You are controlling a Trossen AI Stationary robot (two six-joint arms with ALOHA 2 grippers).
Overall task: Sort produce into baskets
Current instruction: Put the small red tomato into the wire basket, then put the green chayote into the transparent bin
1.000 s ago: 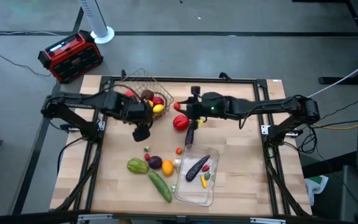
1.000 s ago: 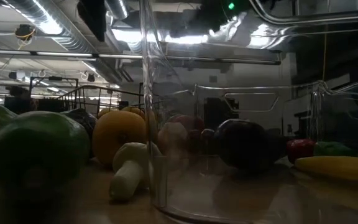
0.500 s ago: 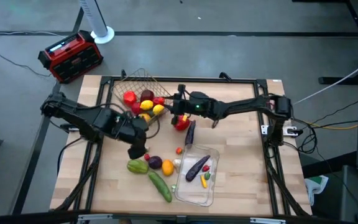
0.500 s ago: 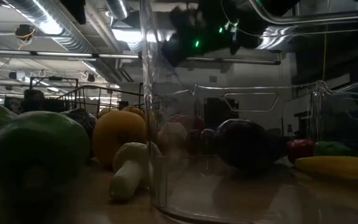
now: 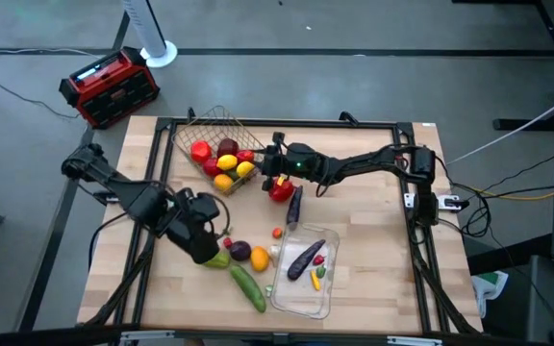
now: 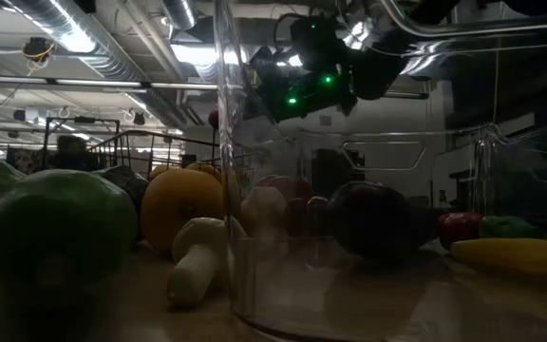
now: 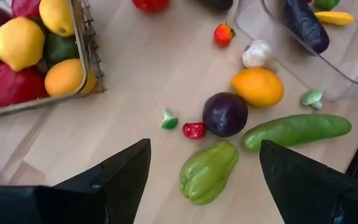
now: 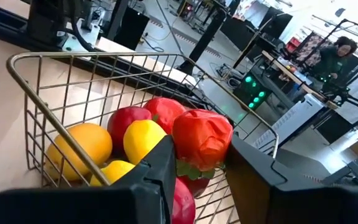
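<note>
The right pincer (image 5: 269, 165) reaches across the wooden desk (image 5: 373, 250) to the near edge of the bronze wire-mesh basket (image 5: 192, 135), and its wrist view shows its two dark fingers (image 8: 157, 180) closed on a small red tomato-like fruit (image 8: 202, 138), held just in front of and above the basket's rim. Inside the basket lie red, yellow and orange round fruits (image 5: 223, 165), packed against one another. Just below that pincer on the desk sits a red pepper (image 5: 280, 189), with a slim purple eggplant (image 5: 294, 206) lying right beside it. The left pincer (image 5: 206, 252) hangs over the loose pile near the desk's front, its fingers (image 7: 120, 177) spread wide with nothing between them; in its wrist view the green squash (image 7: 207, 172) lies straight ahead between the fingertips. Touching or nearly touching the squash are a round dark purple fruit (image 7: 225, 114) and a tiny red piece (image 7: 194, 130), with a small green-capped mushroom (image 7: 169, 119) close by. A green cucumber (image 7: 296, 130) lies beside the purple fruit, an orange fruit (image 7: 257, 86) just past it, then a white garlic bulb (image 7: 256, 54) and a small strawberry (image 7: 223, 34) farther on. The clear plastic tray (image 5: 327, 288) stands at the front of the desk right of the pile, holding a second purple eggplant (image 5: 305, 258) along with small red, yellow and green pieces.
</note>
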